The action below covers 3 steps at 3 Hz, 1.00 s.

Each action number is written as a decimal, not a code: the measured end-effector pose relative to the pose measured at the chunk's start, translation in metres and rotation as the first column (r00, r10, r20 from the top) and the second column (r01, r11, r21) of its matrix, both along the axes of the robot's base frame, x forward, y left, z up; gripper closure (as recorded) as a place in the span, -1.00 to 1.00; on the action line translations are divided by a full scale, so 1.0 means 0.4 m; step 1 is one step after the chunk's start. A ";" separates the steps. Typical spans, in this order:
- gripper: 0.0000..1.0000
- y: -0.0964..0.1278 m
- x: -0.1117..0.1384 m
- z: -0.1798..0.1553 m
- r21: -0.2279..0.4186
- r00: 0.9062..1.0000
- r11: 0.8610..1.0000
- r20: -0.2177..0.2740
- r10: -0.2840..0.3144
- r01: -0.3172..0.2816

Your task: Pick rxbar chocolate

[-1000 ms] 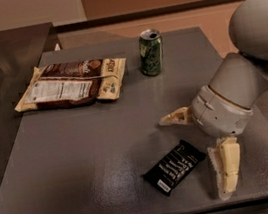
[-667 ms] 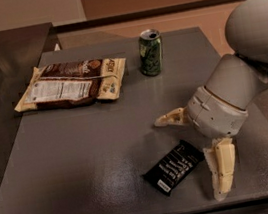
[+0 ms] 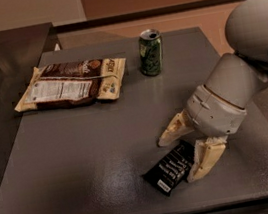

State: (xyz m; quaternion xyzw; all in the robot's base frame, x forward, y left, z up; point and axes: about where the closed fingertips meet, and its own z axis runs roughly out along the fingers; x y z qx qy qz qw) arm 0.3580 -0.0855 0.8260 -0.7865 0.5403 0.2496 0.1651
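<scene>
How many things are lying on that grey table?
3. A snack bag back left, a green can back centre, and the rxbar chocolate at the front, with the open gripper straddling it. The arm could hide something small.

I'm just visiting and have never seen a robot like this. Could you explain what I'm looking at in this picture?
This is one picture from a single camera looking down on a grey table. I cannot tell where the camera is mounted. The big white and grey shape on the right is the robot's arm. At its end is the hand, with two cream fingers spread open, low over the table. It holds nothing. One end of the rxbar chocolate, a small flat black wrapper, lies between the fingers. That is the thing to be picked up. Further back are a brown-and-cream snack bag, lying flat, and a green can, standing upright.
</scene>
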 end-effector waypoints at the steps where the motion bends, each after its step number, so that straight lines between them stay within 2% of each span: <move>1: 0.28 -0.009 0.008 0.008 0.010 1.000 1.000 0.004 -0.003 0.003; 2: 0.74 -0.014 0.016 0.027 0.029 1.000 1.000 0.014 -0.010 0.009; 3: 1.00 -0.011 0.026 0.061 0.058 0.999 0.998 0.032 -0.025 0.023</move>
